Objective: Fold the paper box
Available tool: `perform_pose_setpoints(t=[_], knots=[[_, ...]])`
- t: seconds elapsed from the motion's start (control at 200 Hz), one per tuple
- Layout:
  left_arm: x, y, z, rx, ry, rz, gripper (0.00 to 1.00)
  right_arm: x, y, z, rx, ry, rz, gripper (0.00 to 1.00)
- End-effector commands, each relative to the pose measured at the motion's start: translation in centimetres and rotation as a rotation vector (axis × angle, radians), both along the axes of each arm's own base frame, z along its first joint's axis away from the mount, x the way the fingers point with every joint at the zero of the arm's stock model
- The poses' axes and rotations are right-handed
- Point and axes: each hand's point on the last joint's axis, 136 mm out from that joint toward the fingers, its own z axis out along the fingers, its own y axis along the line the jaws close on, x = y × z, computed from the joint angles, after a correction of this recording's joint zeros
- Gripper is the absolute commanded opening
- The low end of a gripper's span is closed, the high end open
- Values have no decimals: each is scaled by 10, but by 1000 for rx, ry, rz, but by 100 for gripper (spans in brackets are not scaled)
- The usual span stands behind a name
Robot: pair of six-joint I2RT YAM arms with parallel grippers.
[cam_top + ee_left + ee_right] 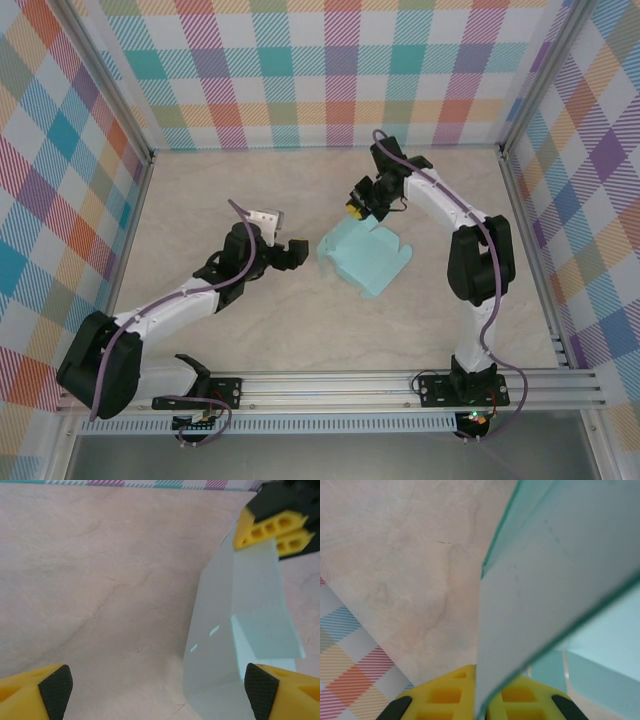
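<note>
**Progress: one flap up, box unfinished**

Paper box (365, 258) lies central on the table (300, 330), one flap raised, most panels flat; most folding remains. Right gripper (358, 208) is clamped on the far flap; the right wrist view shows card between its pads. Left gripper (159, 695) stands wide and empty, just left of the box.

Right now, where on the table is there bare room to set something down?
Bare table: the far-left corner between the back wall and the left arm; the near strip between the paper box and the front rail. Crowded: mid-table, where the open left gripper and the right gripper, pinching the box's flap, flank it.
</note>
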Motion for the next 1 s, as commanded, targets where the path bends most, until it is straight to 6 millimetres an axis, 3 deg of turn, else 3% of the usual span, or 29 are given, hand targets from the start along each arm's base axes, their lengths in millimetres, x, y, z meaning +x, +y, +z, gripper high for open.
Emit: perform_pose_setpoints(t=[0.0,0.04,0.265,0.51,0.755,0.995], knots=[[-13,-1,-6,23,-3,-106,95,8,9,22,92,-213,126,13],[-16,-3,-13,48,-13,-141,100,6,11,21,124,-221,144,13],[-30,-43,-40,96,-73,-446,100,-6,19,10,227,-266,207,14],[-41,-82,-58,146,-191,-590,99,-7,22,26,334,-391,244,12],[-45,-84,-83,158,-154,-604,96,-10,23,22,453,-416,246,11],[-25,-80,-89,181,-204,-507,87,-11,23,4,472,-404,234,10]])
